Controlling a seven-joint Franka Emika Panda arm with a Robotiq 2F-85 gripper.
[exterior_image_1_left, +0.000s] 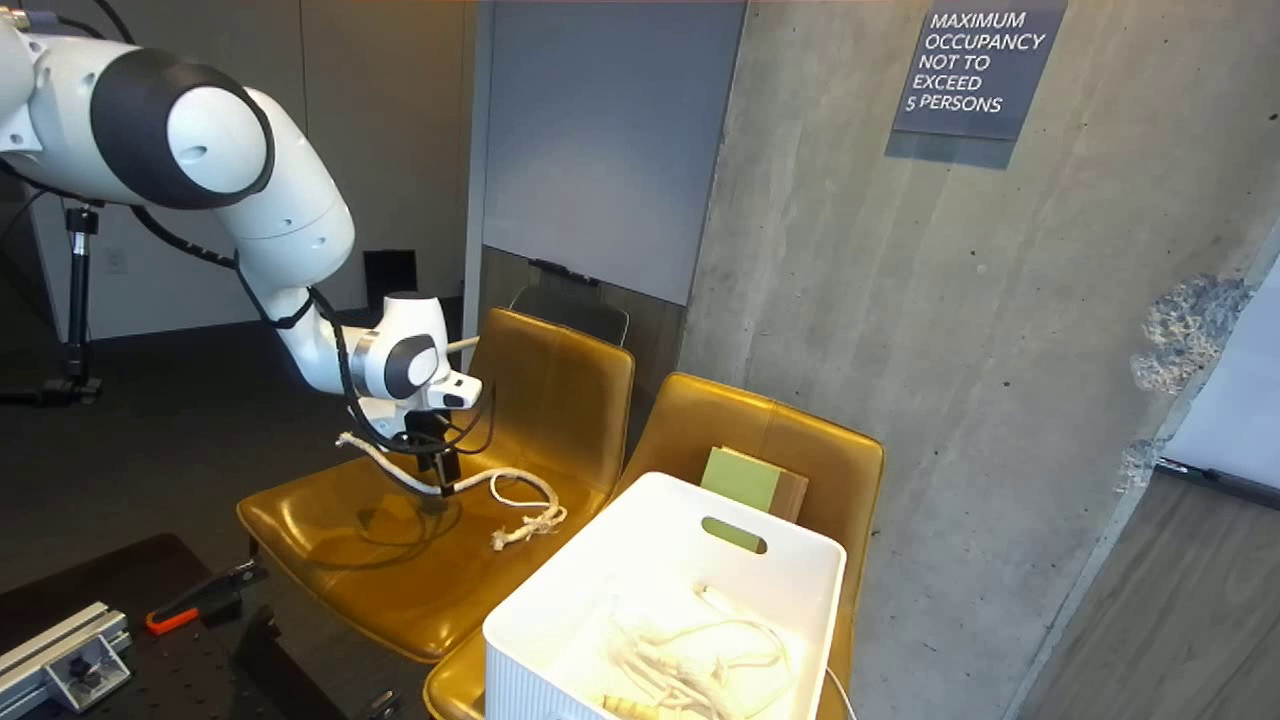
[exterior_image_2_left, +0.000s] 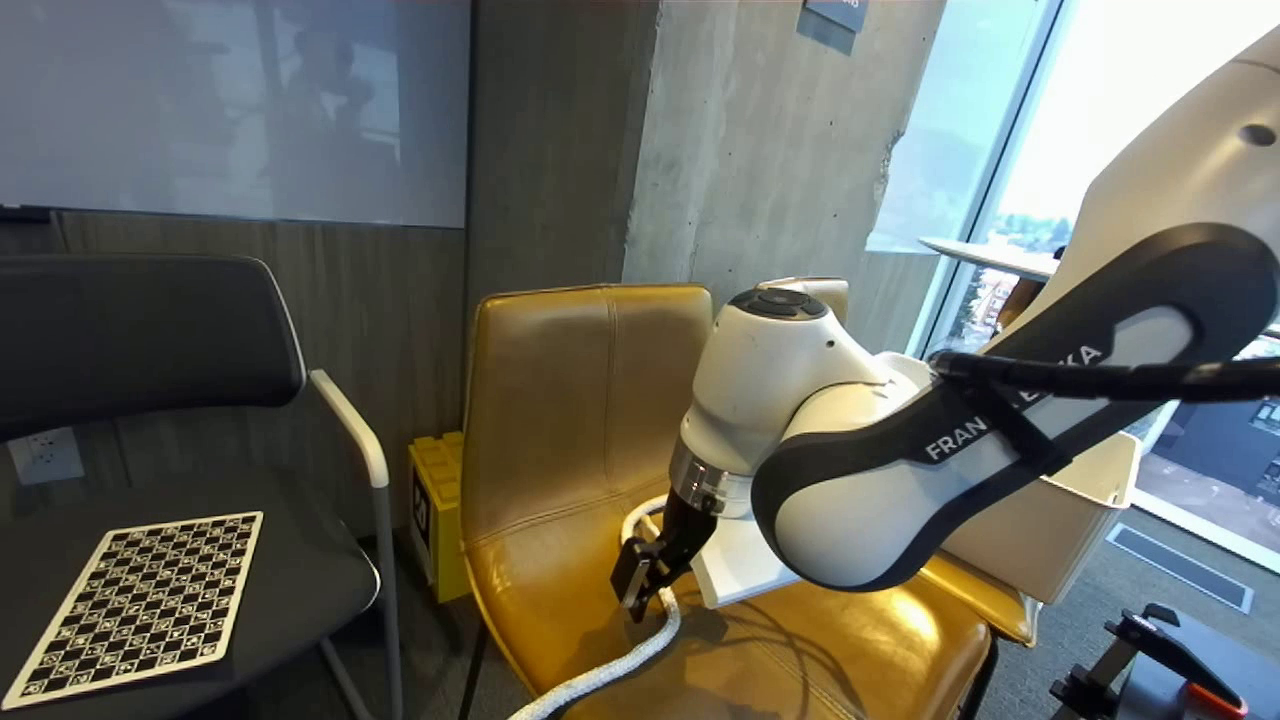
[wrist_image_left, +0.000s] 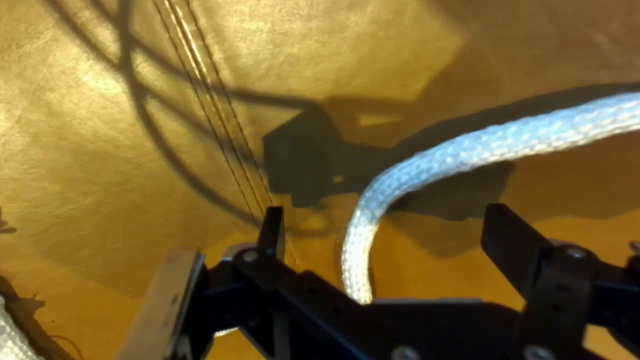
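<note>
White rope (wrist_image_left: 440, 160) lies across the mustard chair (exterior_image_1_left: 420, 590); wrist view shows jaws wide apart astride the rope, gripping nothing. Only an exterior view shows cords (exterior_image_1_left: 655, 665) in the bin (exterior_image_1_left: 660, 540) beside the chair.

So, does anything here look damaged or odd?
The white rope on a brown chair looks frayed at one end, its strands splayed; and the concrete wall has a rough, chipped patch amid its smoother surface.
</note>
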